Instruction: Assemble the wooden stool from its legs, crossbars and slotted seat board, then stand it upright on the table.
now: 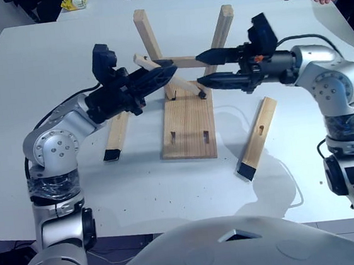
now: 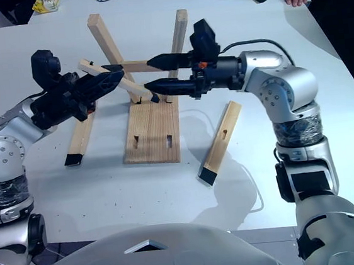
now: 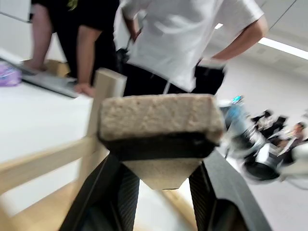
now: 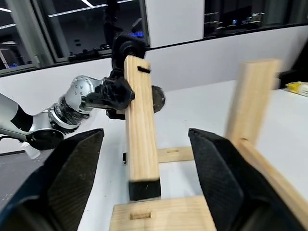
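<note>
Left gripper (image 1: 166, 74) clamped on tilted crossbar (image 1: 186, 85) above seat board (image 1: 188, 134); right gripper (image 1: 211, 69) level at board's far end, fingers wide apart

Up on the robot's head, the two eye cameras look forward and down over the table (image 1: 170, 190), sharing the same spread from slightly offset spots. The left wrist camera sits close behind the left tool (image 3: 161, 192), hard against the end of the wooden crossbar (image 3: 161, 120) it grips. The right wrist camera looks out between the right tool's (image 4: 147, 187) spread fingers toward the left arm (image 4: 72, 96).
</note>
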`<state>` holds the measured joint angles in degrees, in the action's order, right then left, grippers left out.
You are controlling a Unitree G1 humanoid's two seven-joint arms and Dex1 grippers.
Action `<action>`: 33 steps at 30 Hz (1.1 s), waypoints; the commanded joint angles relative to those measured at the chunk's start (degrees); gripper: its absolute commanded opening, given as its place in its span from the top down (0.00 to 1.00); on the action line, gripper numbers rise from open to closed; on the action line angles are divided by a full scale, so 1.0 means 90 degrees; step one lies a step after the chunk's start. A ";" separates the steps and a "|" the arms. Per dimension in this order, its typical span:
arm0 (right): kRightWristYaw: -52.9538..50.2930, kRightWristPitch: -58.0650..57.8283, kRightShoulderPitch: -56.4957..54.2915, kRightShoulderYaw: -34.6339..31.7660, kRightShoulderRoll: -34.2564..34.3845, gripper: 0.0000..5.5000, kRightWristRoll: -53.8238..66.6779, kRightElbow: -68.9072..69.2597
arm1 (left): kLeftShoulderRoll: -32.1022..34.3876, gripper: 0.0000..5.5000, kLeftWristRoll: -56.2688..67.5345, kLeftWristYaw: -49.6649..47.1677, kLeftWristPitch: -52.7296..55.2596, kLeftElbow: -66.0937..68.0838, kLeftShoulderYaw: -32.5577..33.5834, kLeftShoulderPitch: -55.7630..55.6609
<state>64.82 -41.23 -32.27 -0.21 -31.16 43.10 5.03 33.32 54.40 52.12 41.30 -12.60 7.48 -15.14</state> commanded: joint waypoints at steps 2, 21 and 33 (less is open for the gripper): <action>-0.0302 0.0201 -0.0009 -0.0639 -0.0016 0.41 0.0162 -0.0075 | 0.0599 0.76 -0.0927 0.0683 -0.0740 0.0558 0.0104 0.0267; -0.1047 0.0766 0.1558 -0.0689 0.0291 0.41 0.0098 0.1124 | 0.1504 0.76 -0.3804 0.2162 -0.4546 0.4189 -0.0030 -0.0871; -0.1062 0.0857 0.1677 -0.0711 0.0269 0.41 0.0076 0.1119 | 0.1693 0.76 -0.4247 0.3013 -0.5445 0.4659 -0.0369 -0.0757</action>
<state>55.56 -33.94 -18.04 -6.60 -28.36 43.88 14.59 46.77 17.07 77.60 -6.31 28.10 4.37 -20.59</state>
